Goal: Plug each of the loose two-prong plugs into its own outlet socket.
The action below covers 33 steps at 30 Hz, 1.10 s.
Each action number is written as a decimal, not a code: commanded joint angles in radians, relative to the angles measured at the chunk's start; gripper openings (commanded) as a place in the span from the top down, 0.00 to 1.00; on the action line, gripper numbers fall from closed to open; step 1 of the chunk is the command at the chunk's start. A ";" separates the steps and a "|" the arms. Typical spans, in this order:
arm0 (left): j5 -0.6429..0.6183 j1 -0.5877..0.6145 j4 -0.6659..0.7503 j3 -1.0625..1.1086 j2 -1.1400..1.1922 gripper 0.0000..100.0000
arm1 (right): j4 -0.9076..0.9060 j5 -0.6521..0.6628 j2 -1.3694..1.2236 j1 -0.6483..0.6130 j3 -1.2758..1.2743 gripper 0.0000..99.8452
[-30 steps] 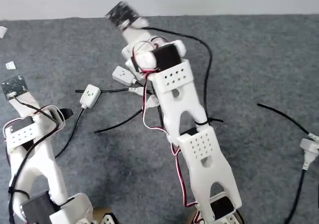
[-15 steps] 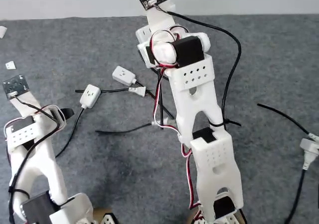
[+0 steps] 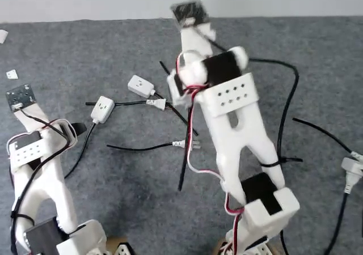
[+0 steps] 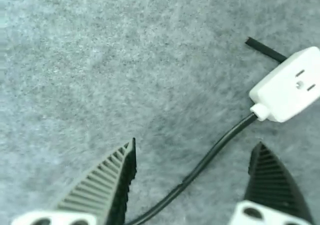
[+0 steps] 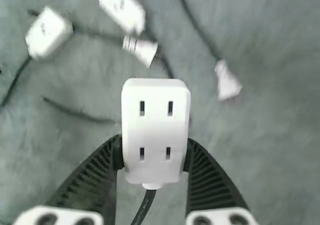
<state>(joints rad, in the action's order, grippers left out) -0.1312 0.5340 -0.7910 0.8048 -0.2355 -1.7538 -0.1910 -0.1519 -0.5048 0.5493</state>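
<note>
Grey, carpet-like fabric covers the worktop [image 3: 317, 62], with black cables lying across it. The right tool [image 5: 155, 152] is clamped on a white socket block [image 5: 155, 130]. Its ribbed fingers [image 5: 102, 167] press on the block's two sides, and the face with two pairs of slots points at the wrist camera. A black cable leaves the block between the fingers. In the high view the right arm [image 3: 238, 124] stretches across the middle of the worktop.

The left tool [image 4: 192, 157] hangs just above the fabric with its fingers wide apart, holding nothing. A black cable passes between them and runs up to a white single socket [image 4: 287, 85], which lies flat near one fingertip without touching it. The high view shows this socket [image 3: 102, 109] just beyond the left arm [image 3: 34, 170].

A second single socket [image 3: 140, 85] lies farther back. A white plug [image 3: 156, 103] rests loose just beside it, not inserted. A second plug [image 3: 184, 144] lies alone near the middle, its prongs bare, close to the right arm. At the far right edge sits a white cable end [image 3: 350, 173]; whether it is a plug or a socket cannot be made out.
</note>
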 commanded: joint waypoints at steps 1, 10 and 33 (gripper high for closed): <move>-0.009 -0.009 0.031 -0.042 -0.003 0.66 | 0.005 -0.150 0.070 -0.050 -0.141 0.99; -0.009 -0.009 0.031 -0.042 -0.003 0.66 | 0.286 -0.370 0.088 -0.108 -0.511 0.99; -0.003 -0.025 0.051 -0.039 -0.003 0.66 | 0.622 -0.315 -0.084 -0.366 -0.810 0.90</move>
<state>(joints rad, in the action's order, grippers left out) -0.1312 0.5171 -0.7664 0.8048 -0.2355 -1.1293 -0.5163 -0.2409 -0.8193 -0.3053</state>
